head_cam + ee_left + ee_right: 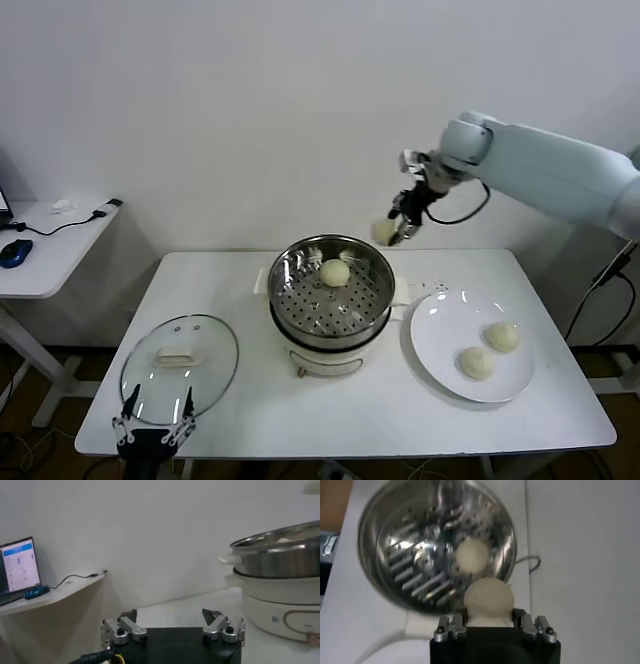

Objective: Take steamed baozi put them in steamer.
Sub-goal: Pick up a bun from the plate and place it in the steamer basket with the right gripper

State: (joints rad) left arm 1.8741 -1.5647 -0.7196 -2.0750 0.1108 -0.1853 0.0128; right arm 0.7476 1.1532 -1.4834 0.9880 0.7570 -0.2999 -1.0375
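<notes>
The shiny steel steamer [290,268] stands mid-table on its white cooker base, and one baozi [335,272] lies on its perforated floor. My right gripper [392,232] hangs high above the steamer's far right rim, shut on a second baozi [383,231]. In the right wrist view that held baozi [488,600] sits between the fingers, with the steamer [390,540] and its bun [472,556] below. Two more baozi [501,336] [476,362] rest on the white plate [440,350]. My left gripper [154,420] stays open at the table's front left edge.
A round glass lid [215,360] with a white handle lies flat at the front left, just beyond my left gripper. A side desk [50,255] with a mouse and cable stands to the left. Only a white side handle and bare table lie between steamer and plate.
</notes>
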